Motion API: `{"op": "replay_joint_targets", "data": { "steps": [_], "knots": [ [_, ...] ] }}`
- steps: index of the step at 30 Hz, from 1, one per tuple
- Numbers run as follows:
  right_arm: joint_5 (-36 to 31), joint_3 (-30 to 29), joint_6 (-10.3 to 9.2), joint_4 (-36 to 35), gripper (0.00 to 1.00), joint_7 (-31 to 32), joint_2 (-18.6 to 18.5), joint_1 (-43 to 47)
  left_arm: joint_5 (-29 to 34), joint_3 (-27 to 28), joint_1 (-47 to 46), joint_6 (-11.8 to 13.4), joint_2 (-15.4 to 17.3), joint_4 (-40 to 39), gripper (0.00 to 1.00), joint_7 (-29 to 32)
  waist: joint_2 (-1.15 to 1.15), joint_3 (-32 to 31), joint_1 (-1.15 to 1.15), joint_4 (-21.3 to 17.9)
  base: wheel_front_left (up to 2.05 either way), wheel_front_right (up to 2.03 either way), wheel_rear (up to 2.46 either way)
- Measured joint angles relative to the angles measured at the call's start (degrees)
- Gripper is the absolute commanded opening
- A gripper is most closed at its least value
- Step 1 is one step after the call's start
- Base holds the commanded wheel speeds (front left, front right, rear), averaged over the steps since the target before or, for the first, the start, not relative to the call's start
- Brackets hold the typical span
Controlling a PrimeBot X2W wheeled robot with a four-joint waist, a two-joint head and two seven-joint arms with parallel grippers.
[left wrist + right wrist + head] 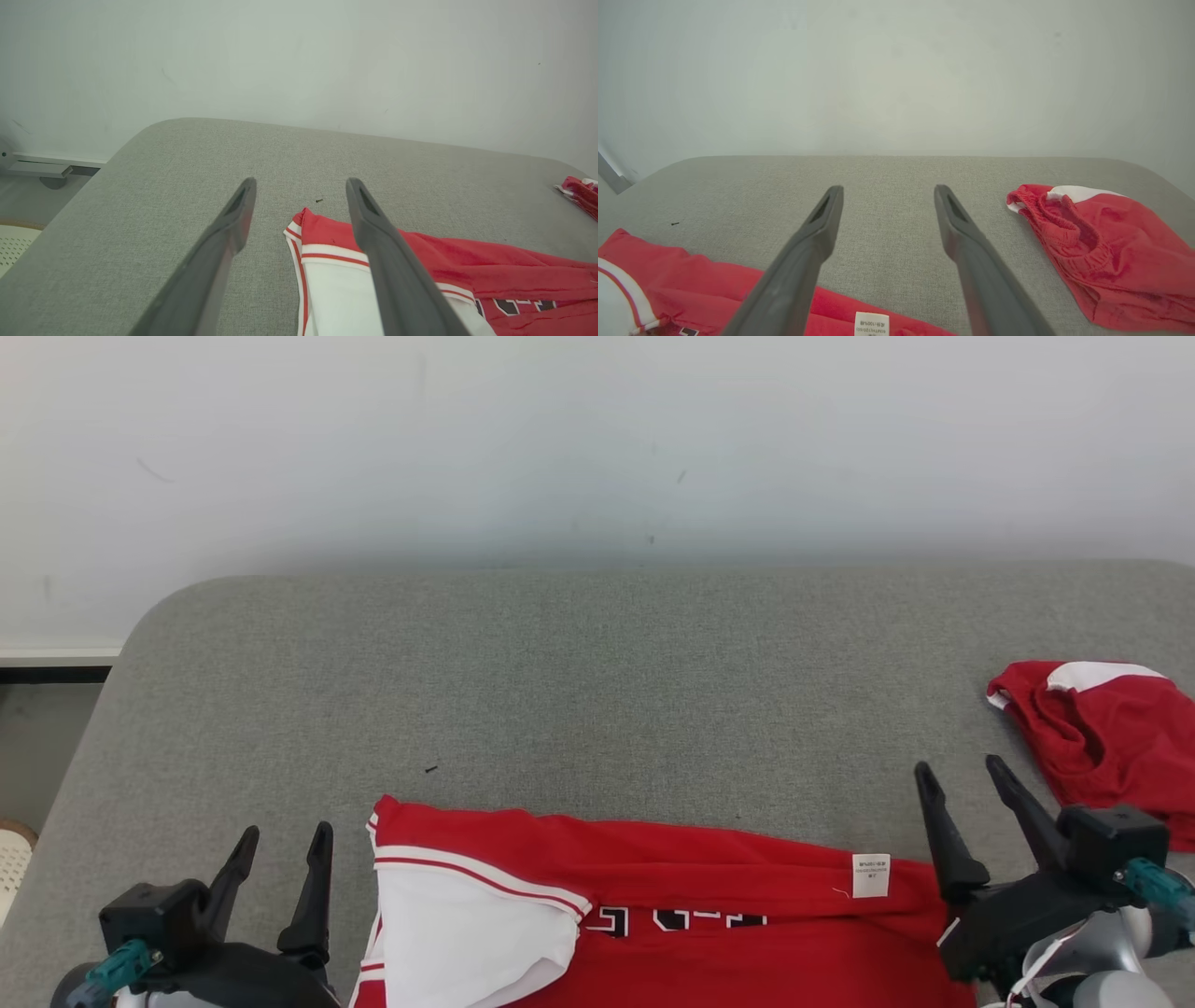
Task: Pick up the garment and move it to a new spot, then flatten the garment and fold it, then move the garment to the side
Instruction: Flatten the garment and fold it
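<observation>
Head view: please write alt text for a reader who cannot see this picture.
A red garment with white trim lies spread at the near edge of a grey padded surface, between the robot's open left hand and open right hand. A second, crumpled red garment lies at the right.

A grey cloth-covered bench with rounded far corners stands before a white wall. Red shorts with a white patch lie crumpled at the bench's right edge. A small dark speck sits left of the bench's middle. Past the left edge are a white skirting board and a pale perforated object on the floor.
</observation>
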Motion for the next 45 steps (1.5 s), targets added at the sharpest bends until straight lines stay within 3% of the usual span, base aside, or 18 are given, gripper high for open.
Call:
{"op": "replay_joint_targets", "data": {
  "steps": [13, 19, 33, 40, 45],
  "knots": [
    [-3.38, -5.53, -0.01, 3.10, 1.00, 5.02, 0.05, 0.51, -0.10, -0.69, -0.54, -0.09, -0.24, -0.25, 1.00, 0.48, 0.00, 1.49, 0.00, 0.57, 0.00, 0.00, 0.00],
    [-3.36, -9.13, -0.02, 5.76, 1.00, 14.14, 0.10, 0.67, -0.10, -1.22, -1.09, -0.18, -0.65, -0.27, 1.00, 0.48, 0.00, 3.11, 0.00, 1.12, 0.00, 0.00, 0.00],
    [1.32, -7.68, -0.02, -5.89, 1.00, 32.73, 0.09, 4.00, -0.41, -1.89, -2.84, -1.10, -1.65, 0.89, 1.00, 0.29, 0.00, 6.08, 0.00, 2.34, 0.00, 0.00, 0.00],
    [-1.79, -13.91, -0.03, -8.18, 1.00, 30.84, 0.00, 2.73, -0.49, -2.16, -3.50, -1.45, -1.77, 1.33, 1.00, 0.23, 0.00, 6.59, 0.00, 2.35, 0.00, 0.00, 0.00],
    [-2.82, -13.19, -0.03, -5.83, 1.00, 33.59, 0.02, 3.24, -0.59, -2.27, -3.59, -1.57, -1.78, 1.59, 1.00, 0.22, 0.00, 6.53, 0.00, 2.29, 0.00, 0.00, 0.00]
  ]
}}
